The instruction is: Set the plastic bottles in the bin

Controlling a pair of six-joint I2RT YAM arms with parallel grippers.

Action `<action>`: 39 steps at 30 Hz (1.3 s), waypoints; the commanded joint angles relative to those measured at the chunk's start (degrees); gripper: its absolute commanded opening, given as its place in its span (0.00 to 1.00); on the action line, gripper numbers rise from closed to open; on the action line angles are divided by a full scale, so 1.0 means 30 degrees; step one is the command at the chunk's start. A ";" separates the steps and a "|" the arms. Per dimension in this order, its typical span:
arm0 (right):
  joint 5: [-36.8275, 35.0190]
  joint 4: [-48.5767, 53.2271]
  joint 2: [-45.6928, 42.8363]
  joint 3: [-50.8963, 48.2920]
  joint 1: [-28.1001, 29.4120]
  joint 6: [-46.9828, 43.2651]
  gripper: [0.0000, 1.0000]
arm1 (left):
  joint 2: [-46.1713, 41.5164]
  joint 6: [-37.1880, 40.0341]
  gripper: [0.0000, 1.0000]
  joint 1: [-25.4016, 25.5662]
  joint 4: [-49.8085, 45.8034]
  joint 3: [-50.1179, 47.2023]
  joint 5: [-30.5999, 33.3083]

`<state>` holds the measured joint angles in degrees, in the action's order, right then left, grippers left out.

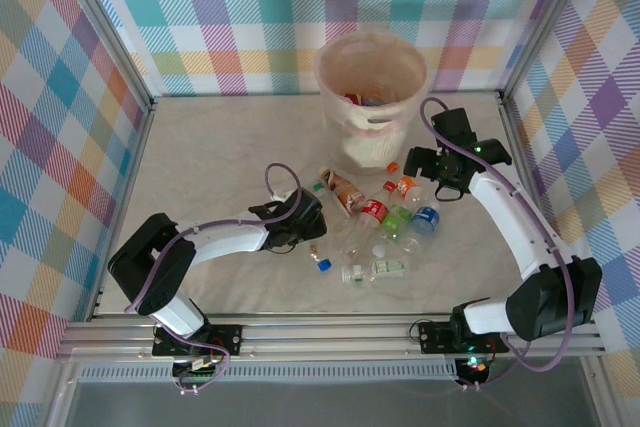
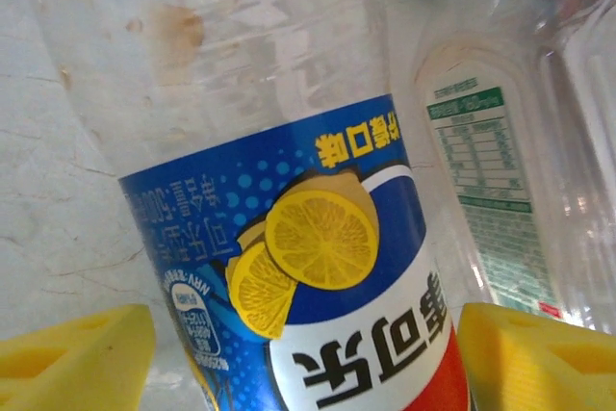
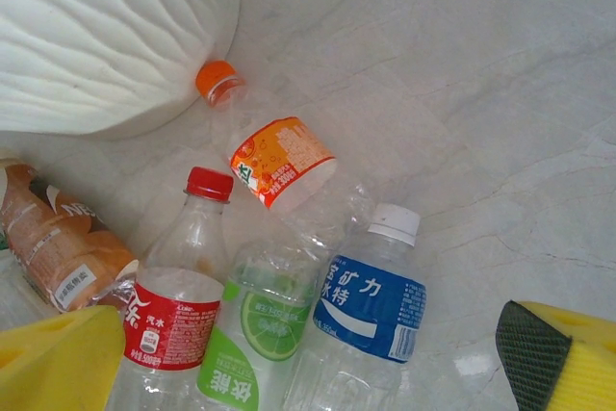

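The cream bin stands at the back of the table, its ribbed wall filling the upper left of the right wrist view. Several plastic bottles lie in a heap in front of it. My left gripper is low at the heap's left edge. Its yellow fingers straddle a blue lemon-label bottle. The right finger meets the bottle's side; a small gap shows on the left. My right gripper hovers open above the orange-label bottle, the red-label bottle, the lime-label bottle and the blue-label bottle.
A brown-label bottle lies at the heap's left. A bottle with a white-and-green label and a blue cap lie nearer the arms. Checked walls close off the table's left, right and back.
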<state>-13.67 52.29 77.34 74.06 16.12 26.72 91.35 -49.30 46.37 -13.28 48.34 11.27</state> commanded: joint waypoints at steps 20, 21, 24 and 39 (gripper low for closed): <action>0.1718 -0.1096 -0.0614 -0.0241 0.0340 0.0703 1.00 | -0.0732 -0.0384 0.52 -0.0605 -0.1604 -0.1419 0.0673; 0.1880 -0.1165 -0.0643 -0.0254 0.0336 0.0703 1.00 | -0.0969 -0.0189 0.51 -0.0593 -0.1844 -0.1321 0.0989; 0.2212 -0.1365 -0.0687 -0.0340 0.0342 0.0676 1.00 | -0.1872 0.0543 0.48 -0.0623 -0.2402 -0.1066 0.1986; 0.3280 -0.2108 -0.1112 -0.1036 0.0340 0.0673 1.00 | -0.7736 0.9498 0.39 -0.1817 -0.1105 0.2424 0.4289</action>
<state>-4.95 46.78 75.53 71.85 16.88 28.12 70.39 -30.30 42.04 -20.08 52.07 22.68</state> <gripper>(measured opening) 0.996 0.458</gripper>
